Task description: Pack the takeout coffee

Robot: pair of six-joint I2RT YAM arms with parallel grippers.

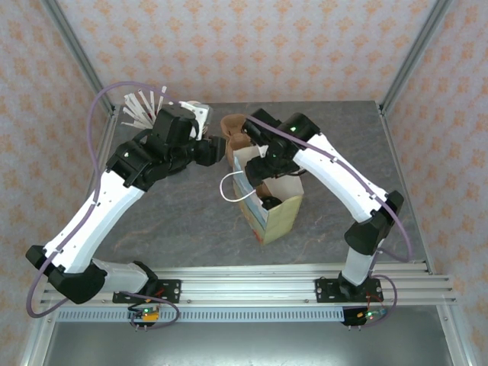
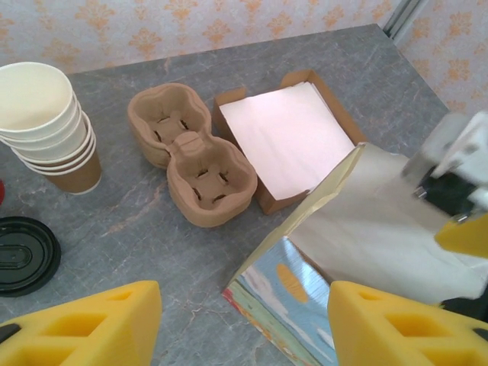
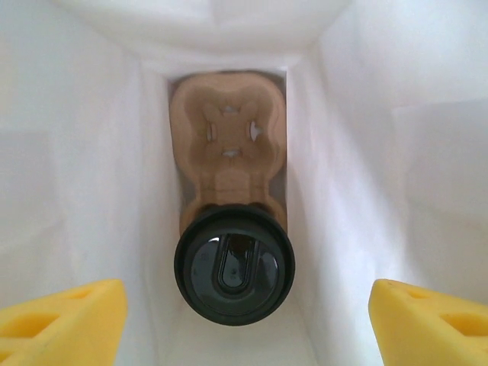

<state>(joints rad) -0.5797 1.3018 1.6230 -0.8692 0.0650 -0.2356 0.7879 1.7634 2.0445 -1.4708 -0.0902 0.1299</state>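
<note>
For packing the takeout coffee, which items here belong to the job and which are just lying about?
Job: takeout coffee; cup carrier beneath it; paper bag.
Lying about: stacked lidless cups; loose black lid; empty carrier; box of white paper.

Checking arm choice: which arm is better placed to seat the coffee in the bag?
Right. The right hand, open, looks straight down the bag at the coffee; the left hand is outside it.
</note>
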